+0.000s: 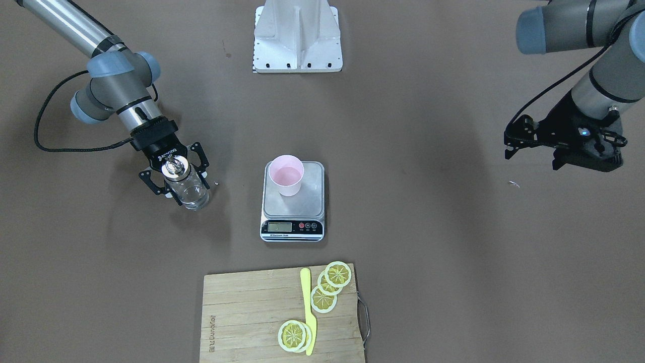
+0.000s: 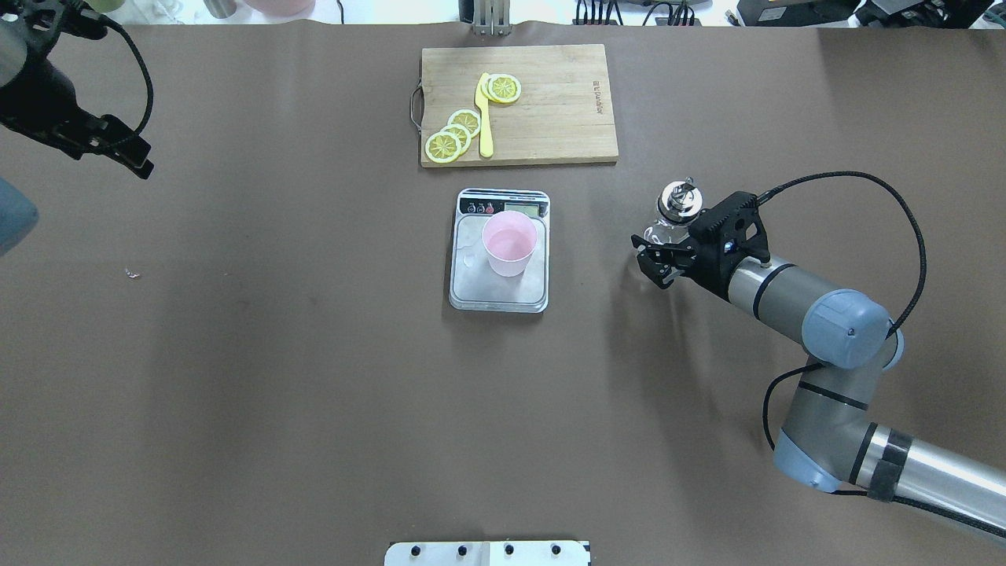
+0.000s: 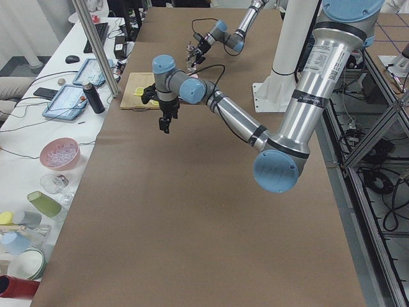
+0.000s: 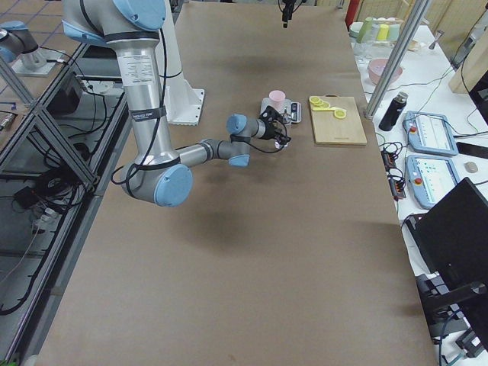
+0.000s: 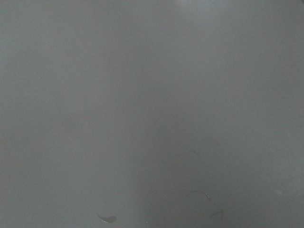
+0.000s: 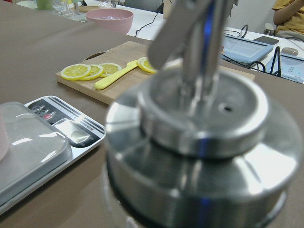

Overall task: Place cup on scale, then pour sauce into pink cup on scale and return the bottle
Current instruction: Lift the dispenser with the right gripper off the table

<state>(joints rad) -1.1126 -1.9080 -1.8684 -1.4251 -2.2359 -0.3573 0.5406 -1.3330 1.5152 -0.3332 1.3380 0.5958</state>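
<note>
The pale pink cup (image 1: 286, 175) stands upright on the silver platform of the scale (image 1: 312, 201), at mid-table; it also shows in the overhead view (image 2: 510, 243). The clear glass bottle (image 1: 191, 191) with a metal spout cap stands upright on the table to the scale's side. My right gripper (image 1: 184, 189) reaches in slanting downward and is shut on the bottle's body, one finger on each side. The right wrist view is filled by the bottle's cap (image 6: 204, 118). My left gripper (image 1: 508, 146) is open and empty, raised far off to the other side.
A wooden cutting board (image 1: 242, 312) with lemon slices (image 1: 330, 285) and a yellow knife (image 1: 308, 307) lies beyond the scale, on the operators' side. The robot's white base (image 1: 297, 35) is at the near edge. Bare brown table lies between bottle and scale.
</note>
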